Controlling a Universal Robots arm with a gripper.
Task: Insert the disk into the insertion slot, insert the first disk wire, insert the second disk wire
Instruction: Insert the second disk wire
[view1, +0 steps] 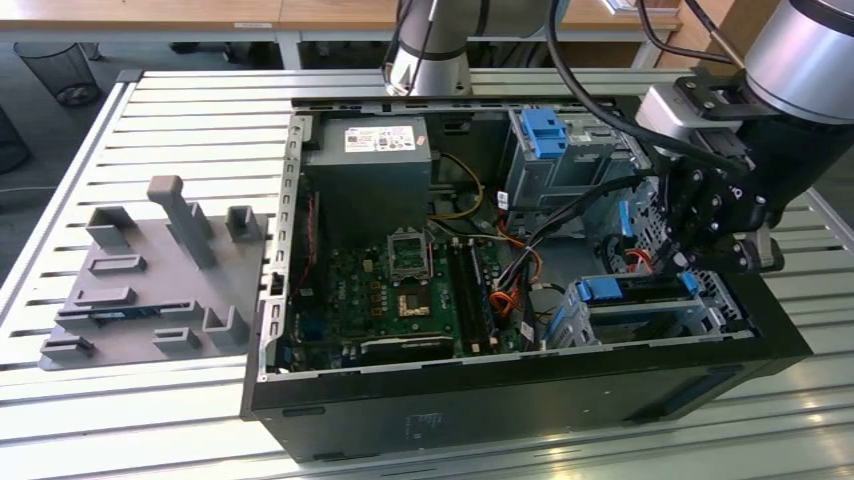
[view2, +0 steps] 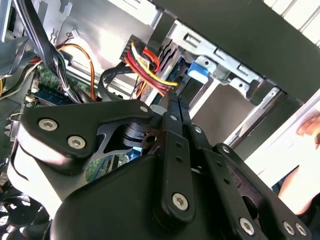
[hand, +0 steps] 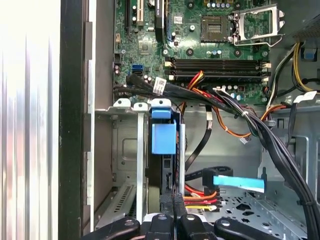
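Slatted metal bench (view1: 200, 100) bore a black computer case (view1: 507, 410), whose perforated grey insertion slot (view1: 577, 318) held the black, blue-bracketed disk (view1: 638, 288). Black gripper (hand: 175, 212), closed tight, grasp unclear, hung just beside red-yellow wires (hand: 200, 195); skewed pushing could bend their plug.

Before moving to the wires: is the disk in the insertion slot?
Yes, in the exterior view the blue-framed disk sits inside the insertion slot.
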